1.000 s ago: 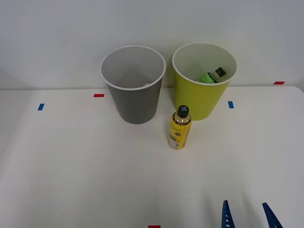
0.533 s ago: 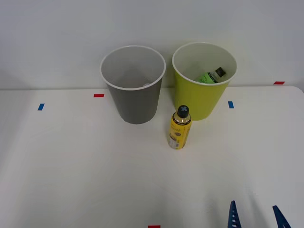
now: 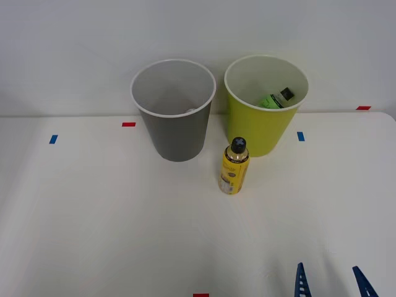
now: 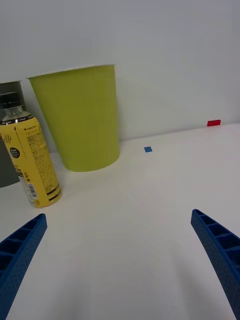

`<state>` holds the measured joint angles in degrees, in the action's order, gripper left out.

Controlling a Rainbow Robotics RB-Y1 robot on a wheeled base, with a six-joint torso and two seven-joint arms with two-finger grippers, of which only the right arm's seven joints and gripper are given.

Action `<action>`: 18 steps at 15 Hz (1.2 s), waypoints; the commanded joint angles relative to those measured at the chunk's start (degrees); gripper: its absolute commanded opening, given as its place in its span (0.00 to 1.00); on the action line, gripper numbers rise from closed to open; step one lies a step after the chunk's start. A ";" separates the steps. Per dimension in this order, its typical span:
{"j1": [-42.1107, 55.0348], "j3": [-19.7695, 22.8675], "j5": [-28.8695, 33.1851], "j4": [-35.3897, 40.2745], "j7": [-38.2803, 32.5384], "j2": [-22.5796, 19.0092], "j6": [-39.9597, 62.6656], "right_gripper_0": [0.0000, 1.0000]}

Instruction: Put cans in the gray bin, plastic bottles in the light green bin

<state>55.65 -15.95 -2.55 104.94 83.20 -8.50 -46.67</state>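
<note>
Pincer (image 3: 331, 283) wide open, empty, low over tabletop (image 3: 93, 216); yellow bottle (image 3: 234, 166) upright before green bin (image 3: 263, 127).

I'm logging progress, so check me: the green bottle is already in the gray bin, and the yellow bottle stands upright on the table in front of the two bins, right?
Not quite. The front view shows the green bottle lying inside the light green bin, not the gray bin. The rest holds: the yellow bottle stands upright on the table in front of the two bins.
</note>
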 commanded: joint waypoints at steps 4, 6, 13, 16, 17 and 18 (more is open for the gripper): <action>-0.01 0.05 0.09 0.01 0.03 -0.02 0.00 1.00; -0.01 0.05 0.09 0.01 0.03 -0.02 0.00 1.00; -0.01 0.05 0.09 0.01 0.03 -0.02 0.00 1.00; -0.01 0.05 0.09 0.01 0.03 -0.02 0.00 1.00; -0.01 0.05 0.09 0.01 0.03 -0.02 0.00 1.00; -0.01 0.05 0.09 0.01 0.03 -0.02 0.00 1.00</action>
<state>55.64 -15.91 -2.47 104.94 83.23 -8.52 -46.67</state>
